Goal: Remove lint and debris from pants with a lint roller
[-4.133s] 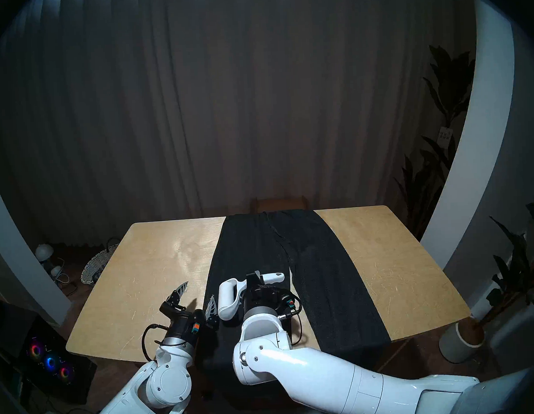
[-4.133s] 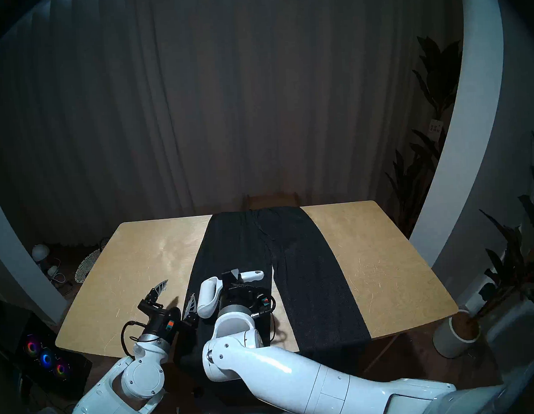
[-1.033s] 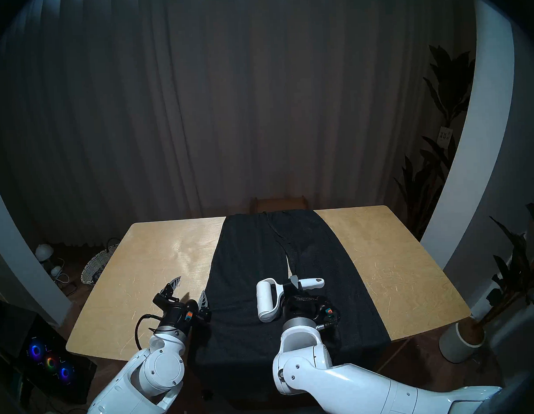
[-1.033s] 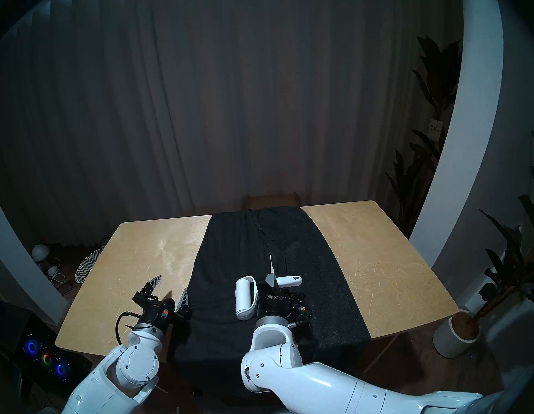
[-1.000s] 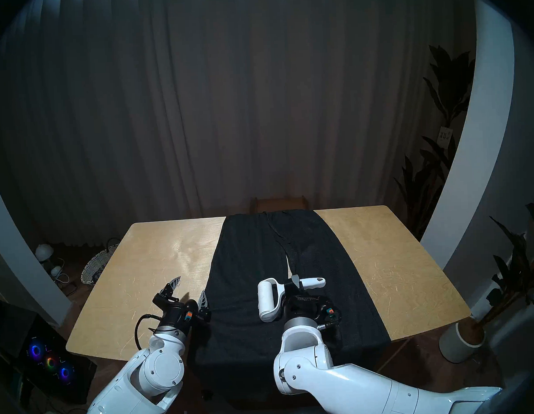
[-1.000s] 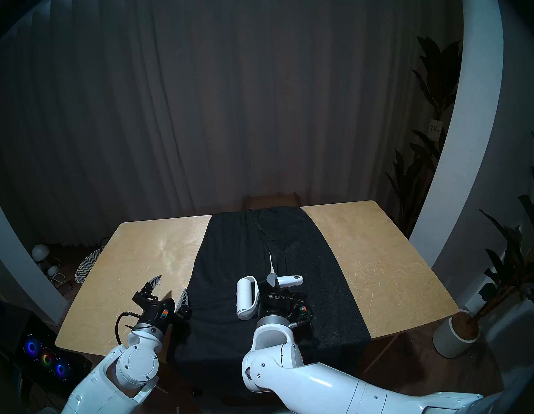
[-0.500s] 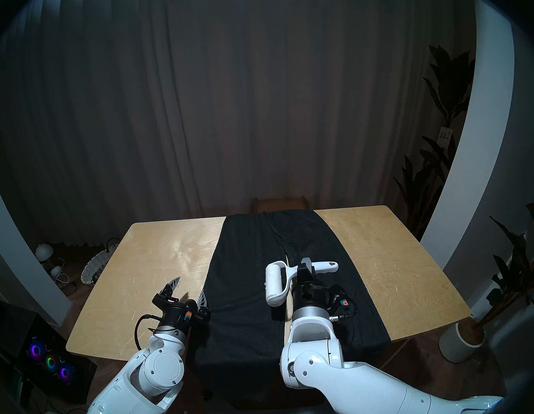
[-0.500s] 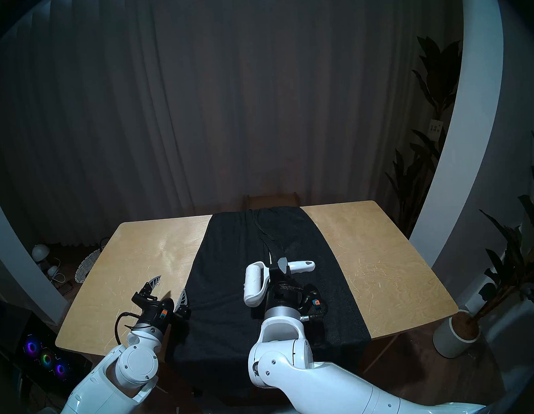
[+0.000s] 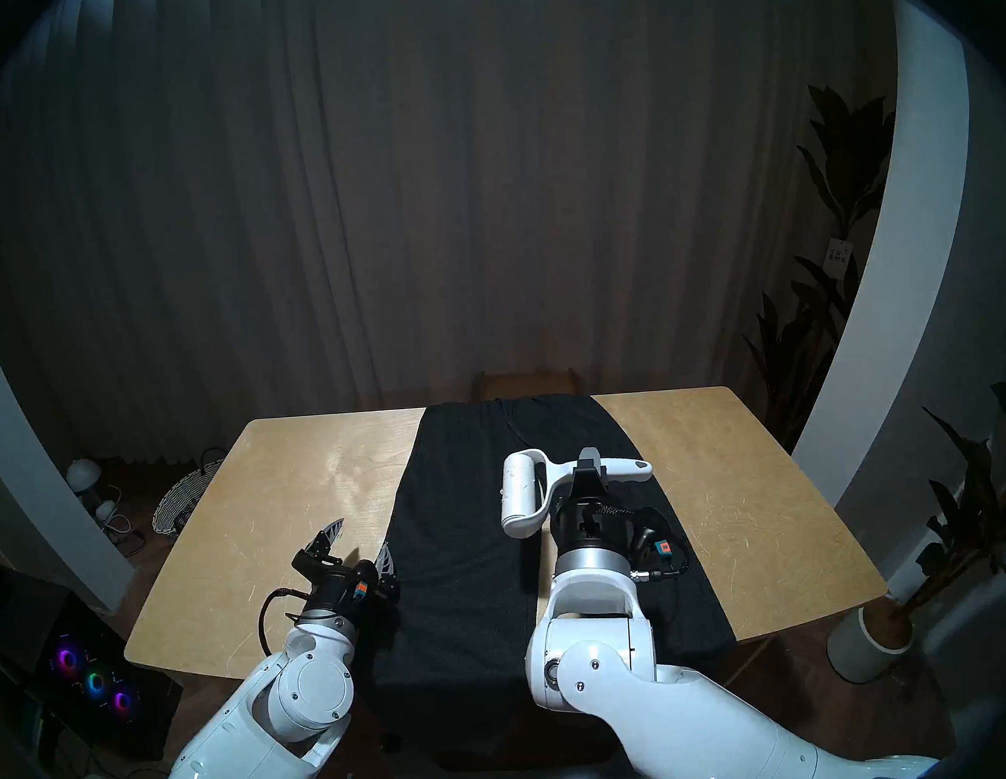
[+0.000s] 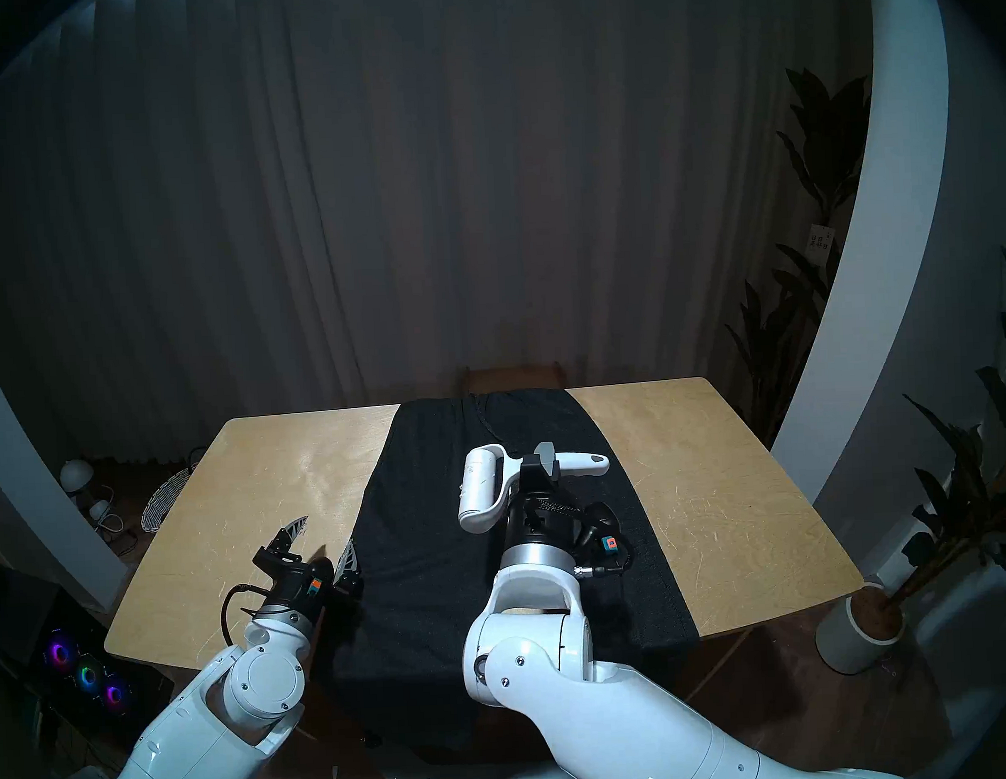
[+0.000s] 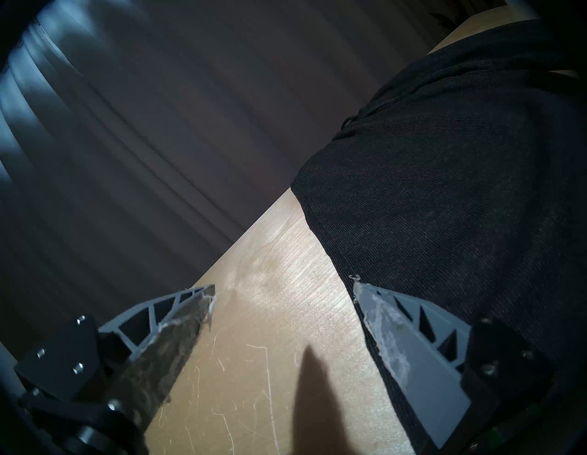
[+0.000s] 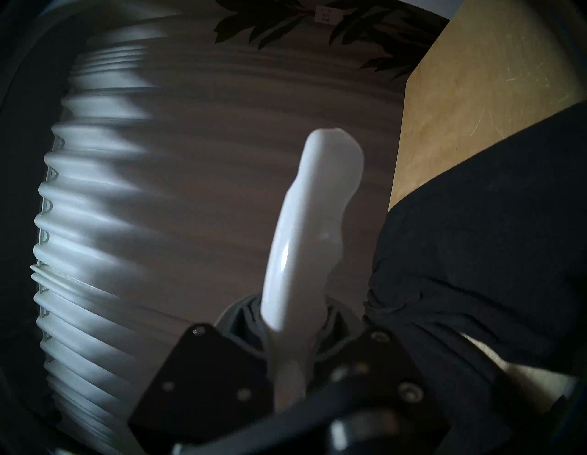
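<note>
The left claw (image 9: 359, 545) waits spread at the pants' (image 9: 467, 554) left edge on the bench (image 9: 254, 535), perhaps ready to steady the cloth. The right claw (image 9: 590, 463) pinches the lint roller (image 9: 519, 492) by its handle, above the pants, for repositioning I think. Some lint is visible on the left claw's fingers.

No text can be read; a small white tag (image 9: 836, 252) hangs on the plant (image 9: 841, 152) at far right, its dark marks too small to make out
</note>
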